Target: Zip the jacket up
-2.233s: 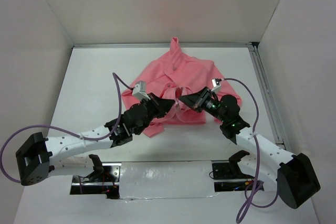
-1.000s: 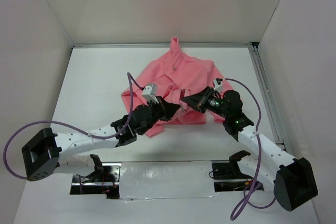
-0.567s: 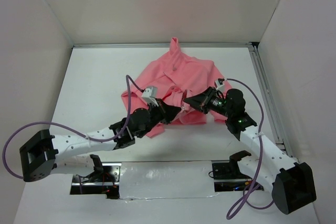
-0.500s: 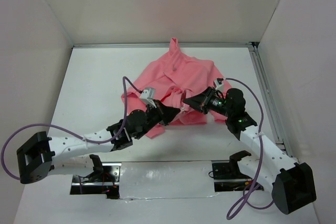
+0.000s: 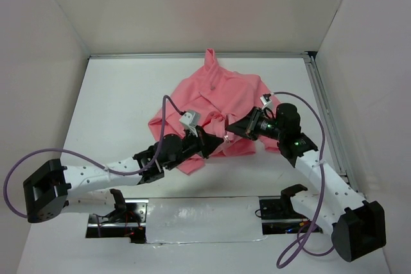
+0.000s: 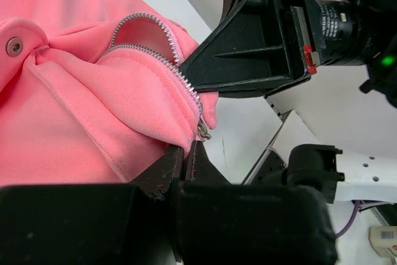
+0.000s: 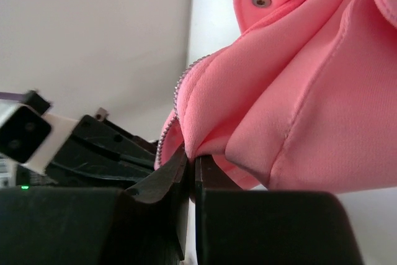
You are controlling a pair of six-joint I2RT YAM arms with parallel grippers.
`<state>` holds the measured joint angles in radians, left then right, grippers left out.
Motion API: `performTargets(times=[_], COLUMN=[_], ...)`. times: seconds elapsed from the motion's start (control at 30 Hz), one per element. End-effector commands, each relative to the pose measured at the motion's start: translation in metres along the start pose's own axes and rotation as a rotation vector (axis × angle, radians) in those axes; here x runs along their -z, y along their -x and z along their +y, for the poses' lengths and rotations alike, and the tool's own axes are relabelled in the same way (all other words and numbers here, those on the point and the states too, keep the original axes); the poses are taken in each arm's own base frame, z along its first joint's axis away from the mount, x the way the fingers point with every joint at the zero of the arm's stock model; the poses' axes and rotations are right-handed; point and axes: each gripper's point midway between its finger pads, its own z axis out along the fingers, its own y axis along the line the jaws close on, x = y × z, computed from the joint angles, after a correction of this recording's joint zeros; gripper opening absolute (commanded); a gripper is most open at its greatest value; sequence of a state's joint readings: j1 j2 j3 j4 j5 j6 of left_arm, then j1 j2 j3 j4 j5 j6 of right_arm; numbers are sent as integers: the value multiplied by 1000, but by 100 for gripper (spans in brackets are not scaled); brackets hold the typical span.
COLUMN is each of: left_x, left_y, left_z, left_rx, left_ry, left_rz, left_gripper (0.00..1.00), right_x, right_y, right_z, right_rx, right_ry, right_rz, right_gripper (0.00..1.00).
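The salmon-pink jacket (image 5: 221, 94) lies crumpled at the table's middle, hood toward the back wall. My left gripper (image 5: 217, 144) is shut on its lower front edge, pinching the fabric by the light zipper teeth (image 6: 180, 69) in the left wrist view (image 6: 188, 147). My right gripper (image 5: 232, 131) is shut on the other front edge, fabric squeezed between its jaws in the right wrist view (image 7: 191, 159). The two grippers face each other, almost touching, and hold the hem lifted off the table. A metal snap (image 7: 261, 0) shows on the fabric.
White walls close the table at the back and both sides. A metal rail (image 5: 326, 113) runs along the right edge. Purple cables loop from both arms. Grey mounting plates (image 5: 192, 219) lie at the near edge.
Both grippers stay shut on the jacket's hem. The left gripper has moved right, toward the right gripper. The right one has pulled back slightly, and the lower hem has bunched between them.
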<state>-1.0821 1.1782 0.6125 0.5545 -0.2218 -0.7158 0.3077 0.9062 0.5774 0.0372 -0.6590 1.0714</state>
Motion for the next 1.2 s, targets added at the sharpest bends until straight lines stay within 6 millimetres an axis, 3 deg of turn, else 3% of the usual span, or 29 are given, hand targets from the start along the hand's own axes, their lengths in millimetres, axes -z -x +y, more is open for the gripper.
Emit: performTargets(times=[0.0, 0.1, 0.17, 0.2, 0.33, 0.47, 0.5, 0.63, 0.73, 0.93, 0.97, 1.0, 1.07, 1.1, 1.17], left_x=[15, 4, -5, -10, -20, -20, -19, -18, -18, -14, -14, -14, -13, -13, -12], left_y=[-63, -54, -47, -46, -36, -26, -24, -23, -23, -18, -17, -16, -16, -16, -15], left_z=[-9, -3, 10, 21, 33, 34, 35, 34, 35, 29, 29, 27, 27, 26, 25], left_rx=[-84, -63, -5, 40, 153, 207, 219, 236, 261, 308, 309, 308, 317, 319, 322], left_ry=[-83, -62, 1, 39, 101, 108, 122, 139, 157, 161, 160, 152, 157, 157, 148], left_rz=[266, 261, 280, 294, 330, 306, 307, 320, 328, 320, 317, 316, 316, 318, 315], left_gripper=[0, 0, 0, 0, 0, 0, 0, 0, 0, 0, 0, 0, 0, 0, 0], right_x=[5, -2, -4, -4, 6, 19, 26, 42, 47, 29, 25, 21, 14, 13, 6], right_y=[68, 60, 52, 51, 51, 36, 33, 15, -6, -62, -60, -72, -77, -66, -70], right_z=[17, -2, -11, -14, -37, -55, -52, -56, -53, -52, -56, -55, -59, -62, -61], right_rx=[218, 286, 297, 308, 286, 310, 333, 401, 437, 470, 476, 483, 488, 491, 484], right_ry=[-38, -106, -135, -152, -280, -351, -346, -398, -401, -288, -317, -306, -338, -384, -399], right_rz=[-263, -223, -187, -183, -208, -202, -216, -212, -171, -32, -62, -35, -45, -122, -151], right_gripper=[10, 24, 39, 41, 61, 76, 91, 95, 92, 85, 85, 84, 84, 79, 68])
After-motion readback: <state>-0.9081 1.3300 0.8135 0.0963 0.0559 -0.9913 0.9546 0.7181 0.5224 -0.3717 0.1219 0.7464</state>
